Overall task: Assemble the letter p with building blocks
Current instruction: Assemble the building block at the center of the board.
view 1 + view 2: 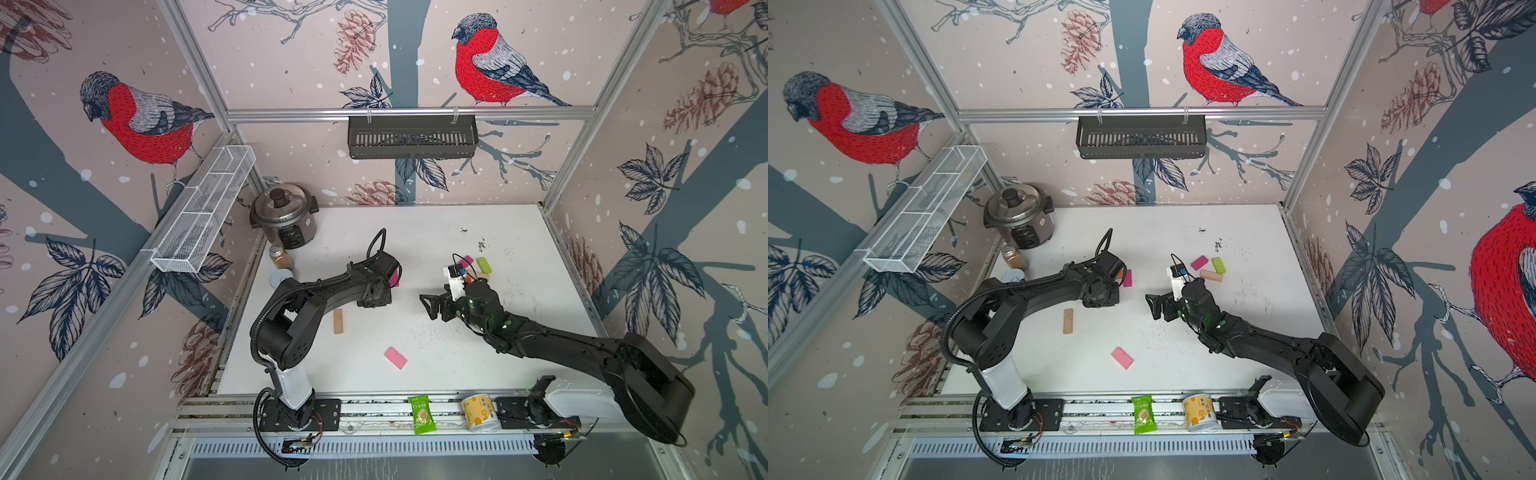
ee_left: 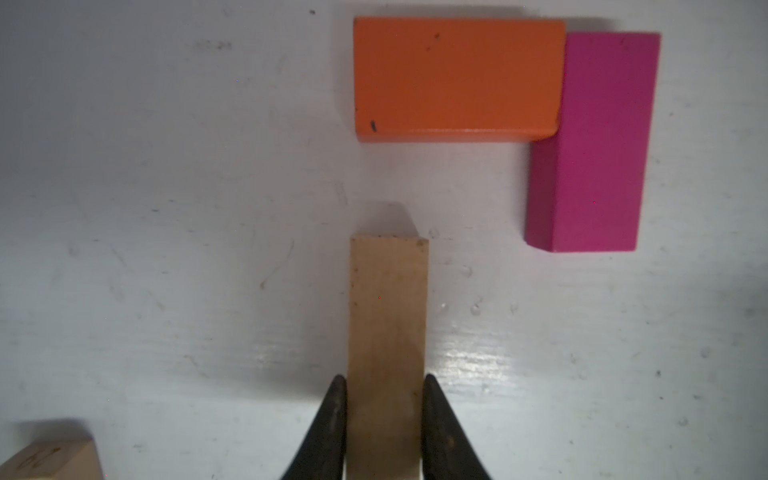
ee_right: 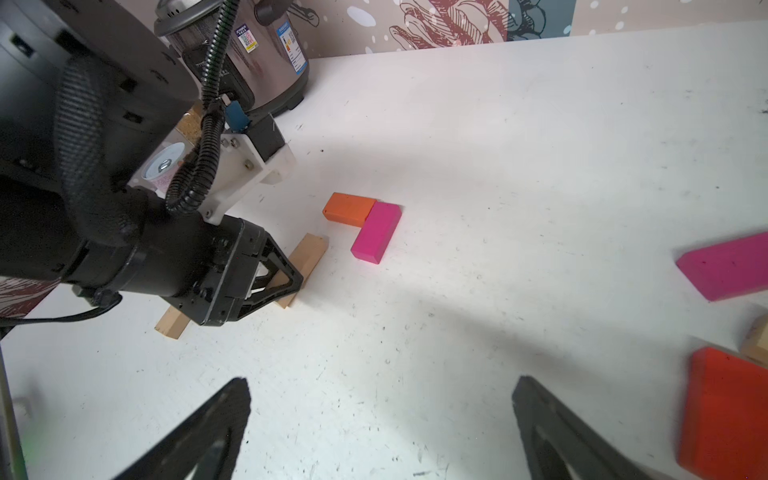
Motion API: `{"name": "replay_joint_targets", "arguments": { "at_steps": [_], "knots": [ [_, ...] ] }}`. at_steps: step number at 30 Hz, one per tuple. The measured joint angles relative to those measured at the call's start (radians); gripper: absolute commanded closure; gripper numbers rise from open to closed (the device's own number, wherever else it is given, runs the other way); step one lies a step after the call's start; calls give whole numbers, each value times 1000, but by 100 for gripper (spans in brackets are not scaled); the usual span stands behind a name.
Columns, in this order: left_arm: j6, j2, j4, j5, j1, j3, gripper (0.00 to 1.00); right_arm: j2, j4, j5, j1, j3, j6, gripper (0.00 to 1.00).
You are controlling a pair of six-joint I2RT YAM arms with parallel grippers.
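Wood bar (image 2: 386,332), clamped in the left gripper (image 2: 383,379), lies short of the orange block (image 2: 455,77) and magenta block (image 2: 590,145) just ahead; a skewed push could knock their corner apart. Right gripper (image 3: 382,379) gapes wide, empty.

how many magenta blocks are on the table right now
2. The first magenta rectangular block touches the orange rectangular block, forming an L. The second magenta block lies beside the lime green block. More may hide under the left arm.

left gripper (image 2: 383,380) hidden under my arm in both top views, wood bar (image 2: 386,316) near end cropped, second wood bar (image 2: 50,459) clipped at corner, red block (image 3: 725,411) half out of frame
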Motion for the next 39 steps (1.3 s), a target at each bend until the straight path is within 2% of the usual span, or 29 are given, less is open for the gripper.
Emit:
{"name": "replay_joint_targets", "arguments": {
  "at_steps": [39],
  "knots": [
    [18,62,2,14,28,76,78,38,-13,58,48,39,-34,0]
  ]
}}
